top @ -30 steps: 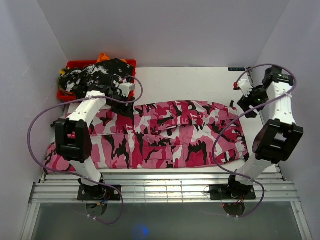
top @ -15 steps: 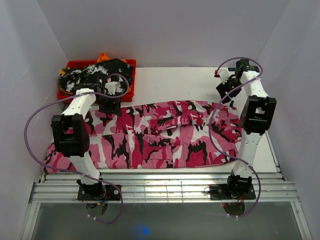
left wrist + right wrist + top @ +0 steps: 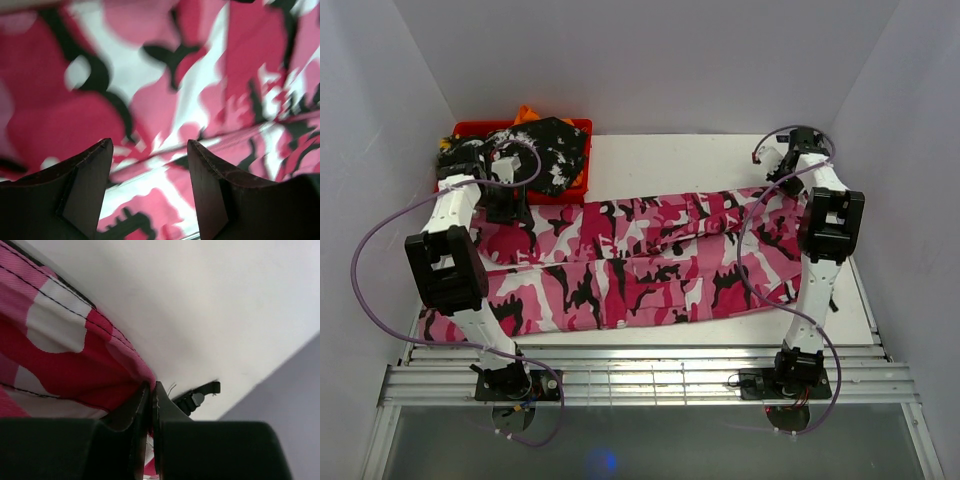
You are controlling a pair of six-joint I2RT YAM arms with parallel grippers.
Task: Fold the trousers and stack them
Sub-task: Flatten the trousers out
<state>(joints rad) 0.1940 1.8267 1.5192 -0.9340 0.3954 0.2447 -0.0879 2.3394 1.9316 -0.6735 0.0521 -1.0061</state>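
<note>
White table (image 3: 720,160) btwn pale walls (image 3: 650,60) — pink trousers (image 3: 650,270) spread across.

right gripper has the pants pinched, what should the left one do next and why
Probably close the left gripper on the pink trousers beneath it. The right gripper is shut on the cloth's far edge, while the left one stands open with fabric filling the view between its fingers. With both ends gripped, the far edge could be lifted evenly for a fold.
</note>
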